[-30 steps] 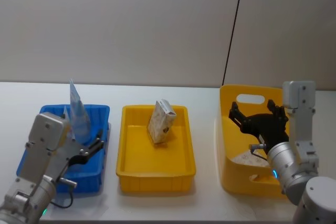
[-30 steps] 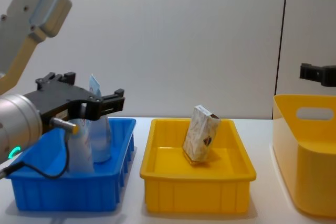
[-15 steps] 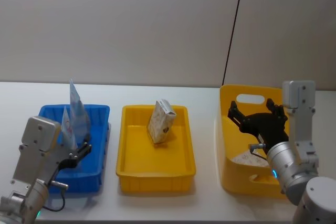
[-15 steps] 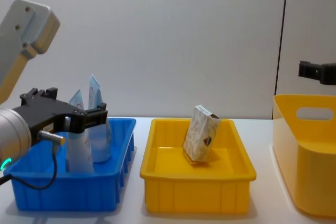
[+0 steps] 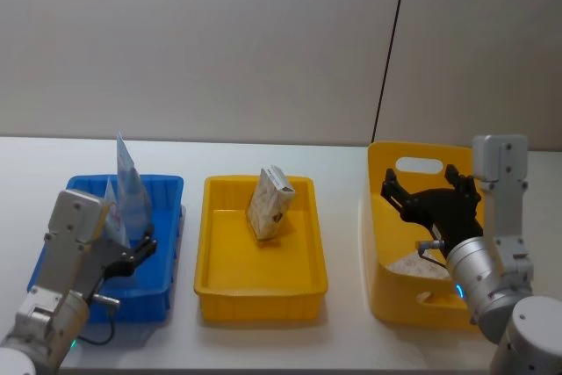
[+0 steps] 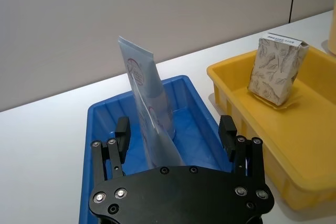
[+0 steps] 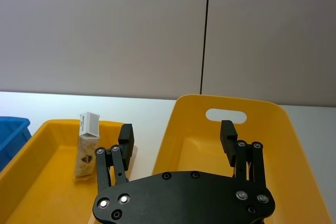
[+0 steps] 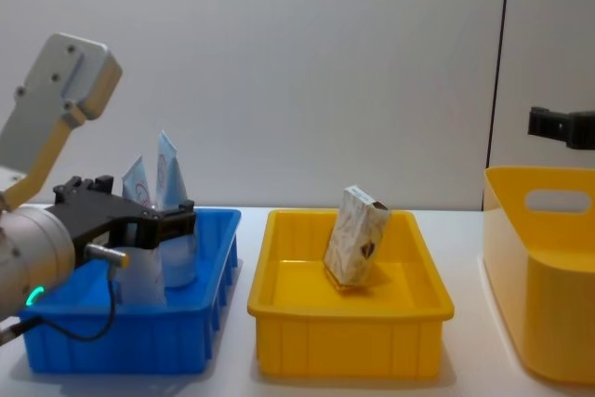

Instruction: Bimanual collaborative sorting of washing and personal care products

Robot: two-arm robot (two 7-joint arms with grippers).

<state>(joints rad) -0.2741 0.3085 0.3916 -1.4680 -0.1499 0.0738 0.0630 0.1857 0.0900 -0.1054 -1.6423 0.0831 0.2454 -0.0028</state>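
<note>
Glossy plastic tray [image 5: 261, 305], matt paper carton [image 5: 268, 206]

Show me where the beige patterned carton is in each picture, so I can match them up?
Head view: beige patterned carton, picture centre, tilted in the yellow tray.
Chest view: carton at centre, same tray.
Left wrist view: carton in that tray, beside the blue tray.
Right wrist view: carton in that tray.
Shared landmark: the yellow tray.

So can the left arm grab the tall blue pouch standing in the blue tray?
Probably yes. The left gripper hangs over the blue tray, fingers open wide, lined up with the tall pale blue pouch. A shorter pouch stands close beside it and might get in the way.
</note>
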